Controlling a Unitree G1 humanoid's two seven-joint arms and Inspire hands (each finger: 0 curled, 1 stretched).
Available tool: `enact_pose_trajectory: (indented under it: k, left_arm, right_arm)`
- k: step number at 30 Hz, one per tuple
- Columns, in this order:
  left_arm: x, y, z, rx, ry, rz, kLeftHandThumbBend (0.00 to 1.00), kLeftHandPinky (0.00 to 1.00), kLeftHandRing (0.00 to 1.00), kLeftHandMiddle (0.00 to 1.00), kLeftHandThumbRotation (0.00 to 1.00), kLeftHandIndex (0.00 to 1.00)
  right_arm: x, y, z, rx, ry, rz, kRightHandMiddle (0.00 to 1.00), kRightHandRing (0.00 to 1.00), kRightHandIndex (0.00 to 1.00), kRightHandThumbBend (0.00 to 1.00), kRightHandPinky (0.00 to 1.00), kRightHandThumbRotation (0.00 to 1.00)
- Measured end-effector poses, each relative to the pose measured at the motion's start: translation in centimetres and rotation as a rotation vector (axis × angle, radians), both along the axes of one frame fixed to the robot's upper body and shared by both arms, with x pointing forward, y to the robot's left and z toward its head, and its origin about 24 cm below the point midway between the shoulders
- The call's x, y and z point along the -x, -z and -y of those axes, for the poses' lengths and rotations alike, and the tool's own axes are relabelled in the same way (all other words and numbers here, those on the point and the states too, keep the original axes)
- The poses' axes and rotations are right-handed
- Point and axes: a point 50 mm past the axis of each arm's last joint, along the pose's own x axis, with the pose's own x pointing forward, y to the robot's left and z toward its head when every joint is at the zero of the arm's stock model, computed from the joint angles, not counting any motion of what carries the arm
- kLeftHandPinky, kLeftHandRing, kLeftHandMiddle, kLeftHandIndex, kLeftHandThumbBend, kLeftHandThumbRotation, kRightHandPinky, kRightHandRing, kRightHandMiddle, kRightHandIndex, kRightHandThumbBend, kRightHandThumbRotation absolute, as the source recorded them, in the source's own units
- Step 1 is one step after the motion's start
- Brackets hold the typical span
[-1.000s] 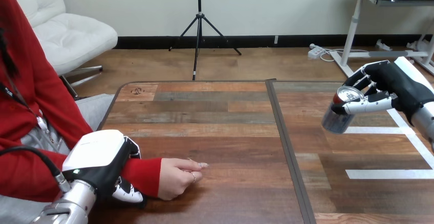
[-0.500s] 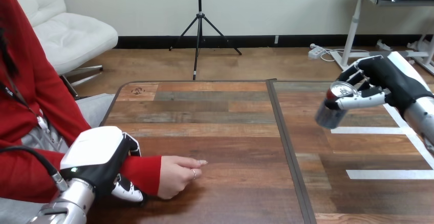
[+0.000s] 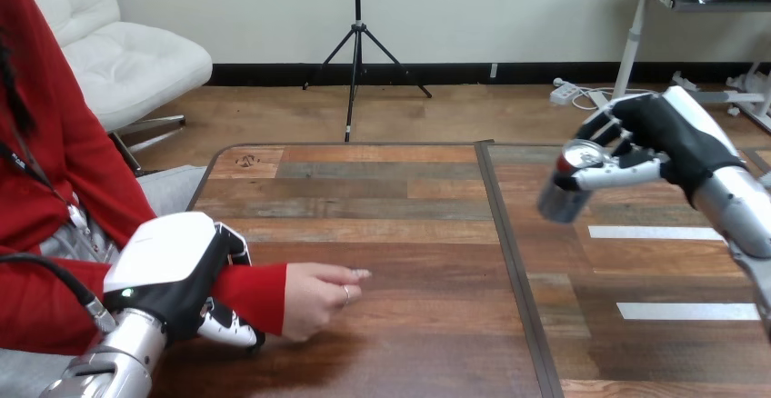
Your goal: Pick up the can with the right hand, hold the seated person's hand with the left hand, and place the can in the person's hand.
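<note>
Both of your robot's hands are busy: the right hand (image 3: 668, 139) has fingers and thumb wrapped round the can (image 3: 565, 189), which is held tilted in the air above the table (image 3: 391, 225) (right half). The left hand (image 3: 173, 271) curls round the person's wrist (image 3: 250, 293), and the person's hand (image 3: 314, 298) is loosely curled just above the wood, well apart from the can.

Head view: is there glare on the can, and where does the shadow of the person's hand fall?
In the head view the can shows a bright highlight on its silver top, its side darker; in the same view the person's hand casts a soft shadow on the table just beneath it.
</note>
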Motion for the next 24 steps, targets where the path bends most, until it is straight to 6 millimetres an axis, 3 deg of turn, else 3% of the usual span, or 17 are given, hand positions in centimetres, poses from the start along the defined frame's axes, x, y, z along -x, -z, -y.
enact_pose_trajectory:
  k: [24]
  left_arm:
    - [-0.1, -0.1, 0.5, 0.031, -0.003, 0.021, 0.85, 0.22, 0.29, 0.34, 0.00, 0.33]
  right_arm:
    - [-0.7, -0.3, -2.8, -0.025, -0.077, 0.039, 0.39, 0.33, 0.46, 0.71, 0.29, 0.00]
